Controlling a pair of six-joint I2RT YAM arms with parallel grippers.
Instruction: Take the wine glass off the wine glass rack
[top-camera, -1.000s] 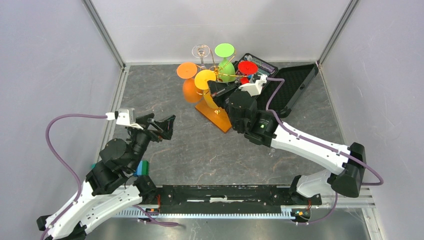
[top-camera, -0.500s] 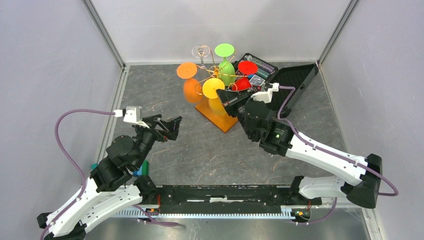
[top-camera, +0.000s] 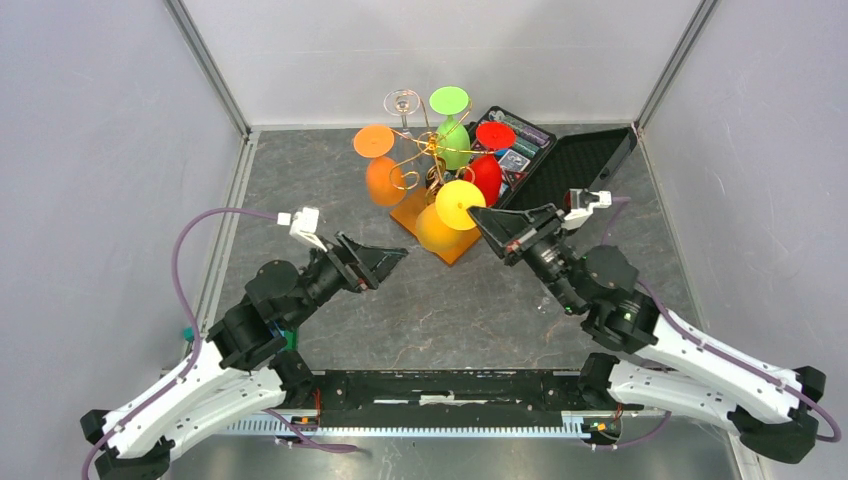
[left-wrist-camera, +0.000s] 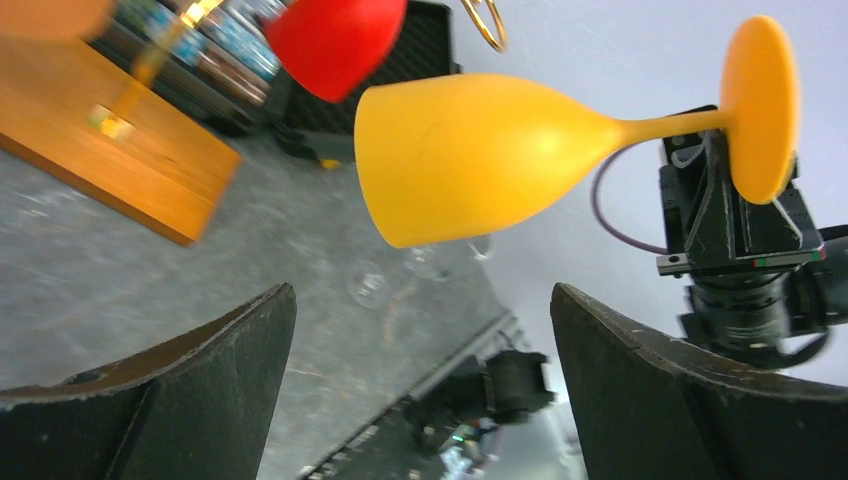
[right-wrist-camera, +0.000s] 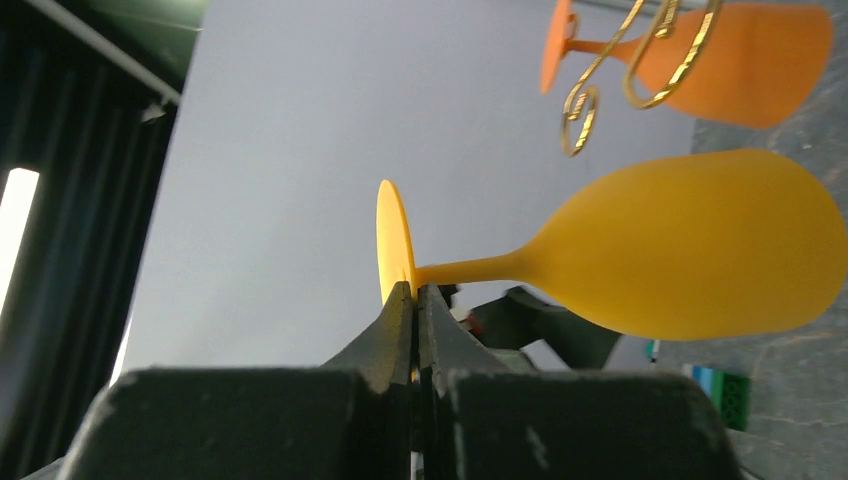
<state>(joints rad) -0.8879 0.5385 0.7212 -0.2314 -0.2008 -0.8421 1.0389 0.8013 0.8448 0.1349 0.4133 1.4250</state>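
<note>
The right claw (top-camera: 477, 217) was pressed together on the rim of the yellow wine glass's (top-camera: 446, 216) round foot, its two tips nipping the disc edge-on. The right wrist view showed the same pinch (right-wrist-camera: 415, 296), with the stem and bowl (right-wrist-camera: 700, 245) reaching out sideways beyond the tips.

A second earlier that claw had been in among the curled arms of the rack (top-camera: 413, 166), with the glass hanging there. It had since drawn back toward the near side and brought the glass with it. The gold curls (right-wrist-camera: 582, 108) now stood apart from the stem, so the glass appeared to be off the wire and the main step looked done.

From above, the bowl overlapped the near corner of the wooden base (top-camera: 457, 251). It did not touch the base, but hung well above it.

The left claw (top-camera: 399, 256) had moved in from the left with its jaws spread wide, holding nothing. The bowl (left-wrist-camera: 470, 150) lay ahead of its open fingers (left-wrist-camera: 225, 345).

Orange (top-camera: 376, 142), green (top-camera: 449, 101), red (top-camera: 494, 135) and clear (top-camera: 403, 102) glasses remained on the rack, with a black case (top-camera: 575, 165) behind.
</note>
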